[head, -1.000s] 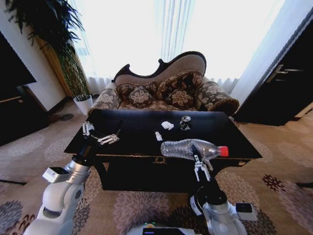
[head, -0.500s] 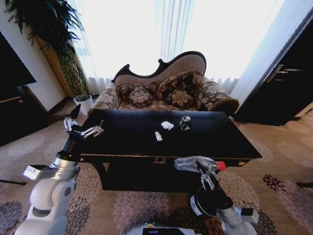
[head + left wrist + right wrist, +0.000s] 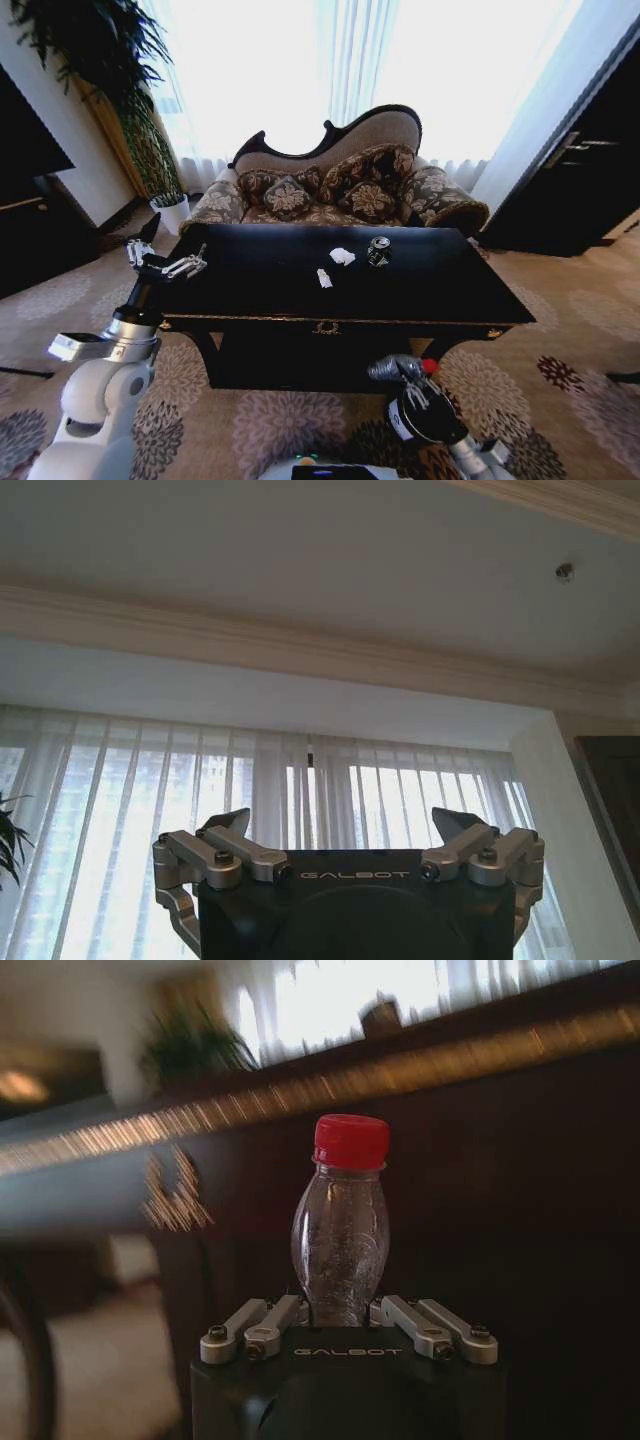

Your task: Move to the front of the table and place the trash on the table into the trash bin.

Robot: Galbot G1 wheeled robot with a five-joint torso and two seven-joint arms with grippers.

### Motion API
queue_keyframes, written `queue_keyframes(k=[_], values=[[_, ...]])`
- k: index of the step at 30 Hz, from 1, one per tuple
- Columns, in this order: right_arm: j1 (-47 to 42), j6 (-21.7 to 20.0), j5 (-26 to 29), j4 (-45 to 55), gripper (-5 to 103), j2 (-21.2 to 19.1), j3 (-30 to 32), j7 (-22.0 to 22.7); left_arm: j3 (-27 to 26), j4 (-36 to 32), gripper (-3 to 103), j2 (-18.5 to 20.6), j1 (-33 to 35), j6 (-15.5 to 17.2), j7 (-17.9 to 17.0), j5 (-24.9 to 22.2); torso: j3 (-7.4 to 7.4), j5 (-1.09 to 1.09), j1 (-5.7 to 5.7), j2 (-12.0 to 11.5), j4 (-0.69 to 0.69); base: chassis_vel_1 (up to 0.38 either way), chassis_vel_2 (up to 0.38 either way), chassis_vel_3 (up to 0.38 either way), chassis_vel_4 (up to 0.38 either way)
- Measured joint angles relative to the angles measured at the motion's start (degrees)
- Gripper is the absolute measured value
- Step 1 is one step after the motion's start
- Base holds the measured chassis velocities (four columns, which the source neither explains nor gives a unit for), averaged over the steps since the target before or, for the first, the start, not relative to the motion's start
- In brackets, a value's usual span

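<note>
Below the table [image 3: 340, 285] edge, the right gripper [image 3: 405, 375] pinches a bottle [image 3: 392, 368]; left gripper [image 3: 165, 262] spread wide above the table's left end

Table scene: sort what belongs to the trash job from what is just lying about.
Job: table; drink can; paper wad; white scrap; plastic bottle held by the right gripper; open left gripper at the table's left end.

Lying about: sofa; plant; white pot.
</note>
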Motion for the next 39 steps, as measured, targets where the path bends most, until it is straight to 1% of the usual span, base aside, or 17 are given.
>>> queue_keyframes(k=[1, 2, 5, 6, 7, 8, 10, 11, 12, 15, 17, 18, 21, 23, 26, 32, 39], values=[[0.8, 0.1, -2.8, -1.6, 21, 0.3, -0.2, 2.8, 0.0, 0.0, 100, 0.0, 0.1, -0.1, 0.0, 0.0, 0.00, 0.00, 0.00, 0.0, 0.00, 0.000, 0.000, 0.000, 0.000], [0.8, 0.1, -2.8, -1.6, 21, 0.3, -0.2, 2.8, 0.0, 0.0, 100, 0.0, 0.1, -0.1, 0.0, 0.0, 0.00, 0.00, 0.00, 0.0, 0.00, 0.000, 0.000, 0.000, 0.000], [2.7, 0.0, -11.2, -4.8, 21, 1.1, -0.9, 10.9, -0.2, -0.3, 100, 0.2, 0.4, -0.2, -0.1, -0.1, 0.00, 0.00, 0.00, 0.0, 0.00, 0.000, 0.000, 0.000, 0.000], [3.1, -0.3, -13.8, -5.6, 21, 1.2, -1.0, 12.6, -0.4, -0.4, 100, 0.3, 0.5, -0.2, -0.1, -0.2, 0.00, 0.01, 0.00, 0.0, 0.00, 0.000, 0.000, 0.000, 0.000], [3.1, -0.3, -13.8, -5.6, 21, 1.2, -1.0, 12.6, -0.4, -0.4, 100, 0.3, 0.5, -0.2, -0.1, -0.2, 0.00, 0.01, 0.00, 0.0, 0.00, 0.000, 0.000, 0.000, 0.000], [3.7, -0.5, -16.3, -6.6, 21, 1.3, -0.9, 14.0, -0.7, -0.4, 100, 0.5, 0.7, -0.2, -0.2, -0.4, 0.00, 0.00, 0.00, 0.0, 0.00, 0.000, 0.000, 0.000, 0.000], [4.8, -0.6, -20.7, -8.8, 21, 1.2, -0.7, 17.9, -1.3, -0.3, 100, 0.9, 1.0, -0.4, -0.2, -0.7, 0.00, 0.00, 0.00, 0.0, 0.01, 0.000, 0.000, 0.000, 0.000], [5.3, -1.1, -22.2, -10.0, 21, 1.1, -0.8, 20.7, -1.8, -0.2, 100, 1.2, 1.1, -0.6, -0.2, -1.0, 0.00, 0.00, 0.00, 0.0, 0.00, 0.000, 0.000, 0.000, 0.000], [5.3, -1.1, -22.2, -10.0, 21, 1.1, -0.8, 20.7, -1.8, -0.2, 100, 1.2, 1.1, -0.6, -0.2, -1.0, 0.00, 0.00, 0.00, 0.0, 0.00, 0.000, 0.000, 0.000, 0.000], [6.4, -2.4, -23.5, -12.4, 20, 0.7, -1.7, 27.1, -2.8, 0.3, 100, 1.6, 1.4, -0.9, -0.2, -1.5, 0.00, 0.00, 0.00, 0.0, 0.00, 0.000, 0.000, 0.000, 0.000], [7.3, -4.3, -24.7, -13.9, 20, 0.4, -2.1, 32.1, -3.6, 0.8, 100, 1.8, 1.4, -1.0, -0.5, -1.9, 0.00, -0.01, 0.00, 0.0, 0.00, 0.000, 0.000, 0.000, 0.000], [7.3, -4.3, -24.7, -13.9, 20, 0.4, -2.1, 32.1, -3.6, 0.8, 100, 1.8, 1.4, -1.0, -0.5, -1.9, 0.00, -0.01, 0.00, 0.0, 0.00, 0.000, 0.000, 0.000, 0.000], [9.1, -7.3, -27.3, -17.6, 20, -0.4, -2.4, 37.1, -6.1, 1.4, 100, 2.3, 1.0, -0.4, -1.3, -3.8, 0.00, 0.00, 0.00, 0.0, 0.00, 0.000, 0.000, 0.000, 0.000], [9.6, -8.1, -27.7, -18.8, 20, -0.8, -2.6, 38.1, -7.1, 1.7, 100, 2.5, 0.9, -0.1, -1.6, -4.5, 0.00, 0.00, 0.00, 0.0, -0.01, 0.000, 0.000, 0.000, 0.000], [11.5, -10.5, -27.4, -21.6, 20, -1.8, -4.0, 41.0, -11.0, 2.6, 100, 3.4, 1.2, 0.6, -2.3, -6.6, 0.00, 0.01, 0.00, 0.0, -0.01, 0.000, 0.000, 0.000, 0.000], [14.4, -13.7, -27.8, -22.8, 20, -2.0, -6.0, 43.4, -15.6, 1.6, 100, 4.0, 2.8, 1.7, -2.8, -8.5, 0.00, 0.00, 0.00, 0.0, 0.01, 0.000, 0.000, 0.000, 0.000], [16.5, -15.5, -30.3, -25.7, 20, -2.5, -7.1, 46.5, -18.6, 0.0, 100, 3.7, 4.9, 2.3, -3.0, -9.2, 0.00, 0.00, 0.00, 0.0, 0.00, 0.000, 0.000, 0.000, 0.000]])
